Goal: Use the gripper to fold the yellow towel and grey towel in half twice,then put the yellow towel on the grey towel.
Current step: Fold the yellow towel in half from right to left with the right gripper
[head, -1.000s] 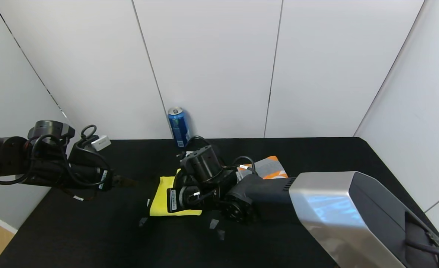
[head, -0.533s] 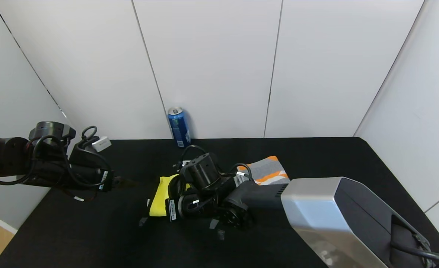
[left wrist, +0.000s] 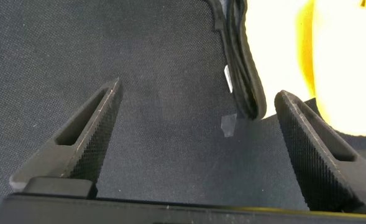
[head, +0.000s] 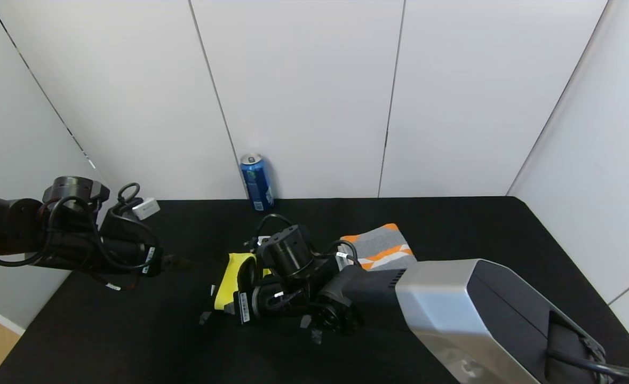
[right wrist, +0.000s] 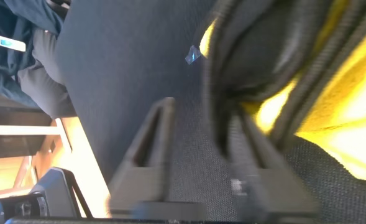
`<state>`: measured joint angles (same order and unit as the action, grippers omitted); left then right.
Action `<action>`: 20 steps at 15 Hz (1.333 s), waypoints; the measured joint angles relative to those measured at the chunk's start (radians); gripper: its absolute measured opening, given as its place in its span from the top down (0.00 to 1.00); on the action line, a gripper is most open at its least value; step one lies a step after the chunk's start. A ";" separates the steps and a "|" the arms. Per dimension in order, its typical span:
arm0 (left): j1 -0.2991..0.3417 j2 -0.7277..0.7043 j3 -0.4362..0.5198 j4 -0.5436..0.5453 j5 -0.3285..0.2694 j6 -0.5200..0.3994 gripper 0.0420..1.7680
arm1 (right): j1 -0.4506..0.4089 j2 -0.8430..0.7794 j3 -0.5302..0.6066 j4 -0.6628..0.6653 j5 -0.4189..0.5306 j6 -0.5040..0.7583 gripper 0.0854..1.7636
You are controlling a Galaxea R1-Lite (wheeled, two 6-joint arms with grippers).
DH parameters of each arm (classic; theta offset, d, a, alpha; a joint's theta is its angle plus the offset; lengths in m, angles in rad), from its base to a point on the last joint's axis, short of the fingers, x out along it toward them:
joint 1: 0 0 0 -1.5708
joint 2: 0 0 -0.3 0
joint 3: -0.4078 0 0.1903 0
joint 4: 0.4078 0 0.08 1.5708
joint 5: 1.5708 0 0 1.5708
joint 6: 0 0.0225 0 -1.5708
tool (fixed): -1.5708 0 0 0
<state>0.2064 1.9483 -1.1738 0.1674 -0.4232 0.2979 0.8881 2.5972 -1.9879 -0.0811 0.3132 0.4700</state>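
Where it lies just left of the grey towel (head: 382, 246), the yellow towel (head: 228, 280) is soft, light microfibre, judged limp and prone to slide; best pinched at a corner edge. The right gripper (right wrist: 198, 155) sits at its left edge, fingers parted, nothing visibly held. The left gripper (left wrist: 198, 140) hovers farther left, spread wide, empty

- The right arm now lies lower and nearer the robot, covering more of the yellow towel (head: 228, 282).
- More of the grey towel (head: 382, 246) shows.
- The right gripper (right wrist: 201, 155) has parted its fingers.
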 joint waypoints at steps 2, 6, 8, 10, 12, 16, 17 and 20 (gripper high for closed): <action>0.000 0.000 0.000 0.001 0.000 0.000 0.03 | 0.001 0.001 0.000 -0.025 0.001 0.001 0.48; -0.001 0.000 0.000 0.001 0.000 0.000 0.03 | 0.007 -0.001 0.000 -0.076 0.008 -0.013 0.30; 0.000 0.000 0.000 0.001 0.000 0.000 0.03 | 0.010 -0.003 0.000 -0.106 0.013 -0.025 0.24; 0.000 0.000 0.000 0.001 0.000 0.000 0.03 | 0.013 -0.011 0.000 -0.103 0.023 -0.031 0.19; 0.000 0.000 0.000 0.001 0.000 0.000 0.03 | 0.016 -0.024 0.001 -0.095 0.023 -0.033 0.16; 0.000 -0.001 0.000 0.001 0.000 0.000 0.03 | 0.016 -0.054 0.003 -0.080 0.023 -0.051 0.11; 0.000 -0.002 0.000 0.001 0.000 0.000 0.03 | 0.016 -0.063 0.003 -0.080 0.023 -0.056 0.10; 0.000 -0.006 0.001 0.001 0.000 0.000 0.03 | 0.016 -0.084 0.003 -0.080 0.022 -0.091 0.08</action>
<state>0.2068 1.9426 -1.1723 0.1689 -0.4232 0.2974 0.9038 2.5136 -1.9853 -0.1615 0.3353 0.3787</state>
